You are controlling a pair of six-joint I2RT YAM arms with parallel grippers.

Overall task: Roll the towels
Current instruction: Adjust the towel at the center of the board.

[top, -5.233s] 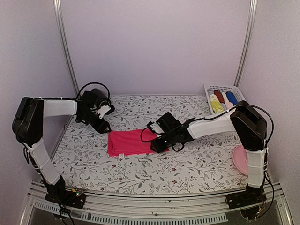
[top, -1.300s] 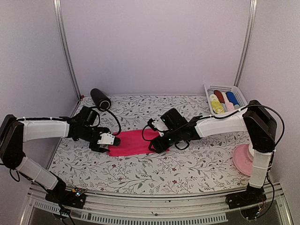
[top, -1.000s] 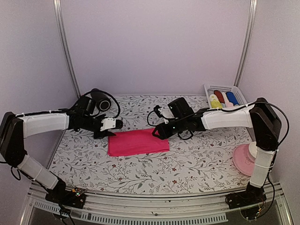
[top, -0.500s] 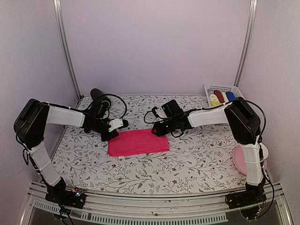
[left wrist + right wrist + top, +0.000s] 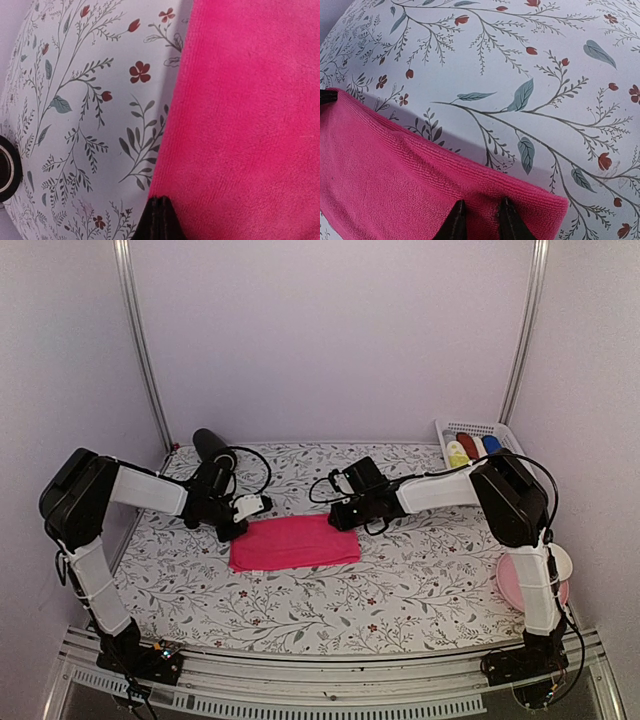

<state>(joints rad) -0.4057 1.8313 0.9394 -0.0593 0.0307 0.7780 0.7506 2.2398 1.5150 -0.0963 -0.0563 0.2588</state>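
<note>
A hot pink towel [image 5: 295, 543] lies flat, folded, in the middle of the flowered table. My left gripper [image 5: 238, 526] is low at its far left corner. In the left wrist view its fingers [image 5: 159, 200] are pressed together right at the towel's [image 5: 240, 100] edge, and no cloth shows between them. My right gripper [image 5: 341, 519] is down on the far right corner. There its two fingertips [image 5: 481, 206] stand a narrow gap apart, dug into the towel [image 5: 395, 170] with a ridge of cloth pinched between them.
A black cylinder [image 5: 208, 441] lies at the back left, behind the left arm. A white basket [image 5: 478, 430] at the back right holds rolled towels, one yellow [image 5: 457, 453], one red [image 5: 469, 443] and one blue [image 5: 492, 444]. A pink plate [image 5: 515, 585] sits at the right edge.
The left gripper has come down onto the towel's far left corner, and the right one, already low, has moved across to the far right corner. The left jaws have shut and the right jaws have narrowed onto the cloth. The towel lies where it was.
</note>
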